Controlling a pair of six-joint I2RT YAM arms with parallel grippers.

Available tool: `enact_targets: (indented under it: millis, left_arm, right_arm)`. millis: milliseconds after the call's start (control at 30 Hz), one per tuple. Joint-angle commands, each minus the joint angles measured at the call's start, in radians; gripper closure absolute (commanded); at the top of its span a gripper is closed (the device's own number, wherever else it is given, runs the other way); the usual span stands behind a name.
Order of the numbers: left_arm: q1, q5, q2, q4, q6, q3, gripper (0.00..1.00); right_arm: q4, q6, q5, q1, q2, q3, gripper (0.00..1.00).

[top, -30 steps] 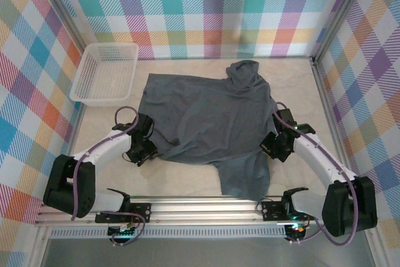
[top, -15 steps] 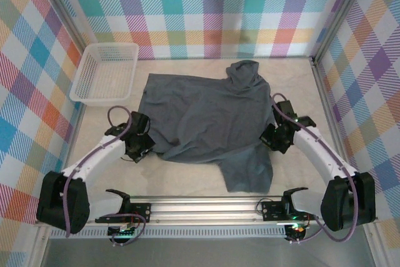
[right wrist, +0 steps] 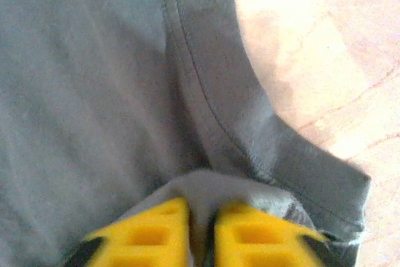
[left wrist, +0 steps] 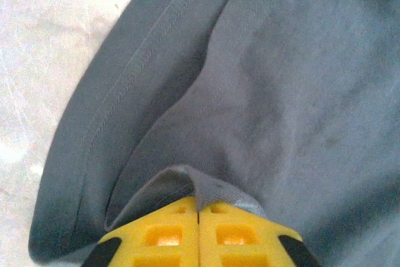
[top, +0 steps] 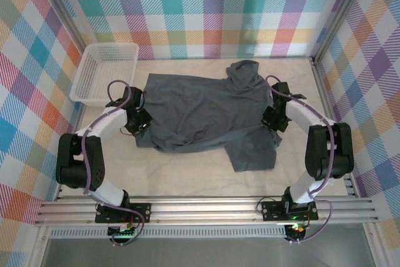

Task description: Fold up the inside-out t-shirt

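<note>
Across the middle of the table (top: 187, 182) lies one dark grey inside-out t-shirt (top: 206, 114) — its long axis runs roughly left to right. At its right end a bunched lobe points to the far side and a loose flap reaches toward the near edge. One white lattice basket (top: 100, 99) sits in the far left corner, near the shirt but apart from it. Both of my two grippers are on the shirt: my left gripper (top: 139, 123) pinches a fold at its left edge, yellow fingers pressed together on the cloth — my right gripper (top: 273, 122) clamps a hemmed fold at its right edge.
</note>
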Motion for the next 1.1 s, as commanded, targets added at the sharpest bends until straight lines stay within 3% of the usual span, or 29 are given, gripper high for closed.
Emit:
enact_targets:
  millis: [0, 133, 400, 700, 767, 900, 1067]
  left_arm:
    - [0.028, -0.027, 0.003, -0.006, 0.064, 0.062, 0.77]
    - [0.038, -0.058, -0.055, -0.061, 0.092, 0.061, 0.68]
    - [0.041, -0.080, -0.165, -0.120, 0.111, -0.044, 0.65]
    - [0.046, -0.067, -0.156, -0.109, 0.108, -0.044, 0.64]
    - [0.045, -0.064, -0.151, -0.105, 0.105, -0.043, 0.64]
    - [0.046, -0.046, -0.118, -0.119, 0.108, -0.039, 0.62]
    - [0.046, -0.010, -0.070, -0.097, 0.129, -0.046, 0.64]
  right_arm:
    - [0.001, -0.027, -0.024, -0.010, -0.021, 0.051, 0.67]
    - [-0.015, -0.036, -0.014, -0.010, -0.130, -0.026, 0.63]
    - [-0.093, 0.107, 0.055, -0.032, -0.404, -0.331, 0.55]
    - [-0.062, 0.207, -0.101, -0.031, -0.385, -0.498, 0.55]
    - [-0.034, 0.224, -0.106, -0.032, -0.380, -0.521, 0.62]
    - [-0.073, 0.202, -0.093, -0.031, -0.397, -0.467, 0.95]
    - [-0.155, 0.168, -0.045, -0.030, -0.498, -0.392, 1.00]
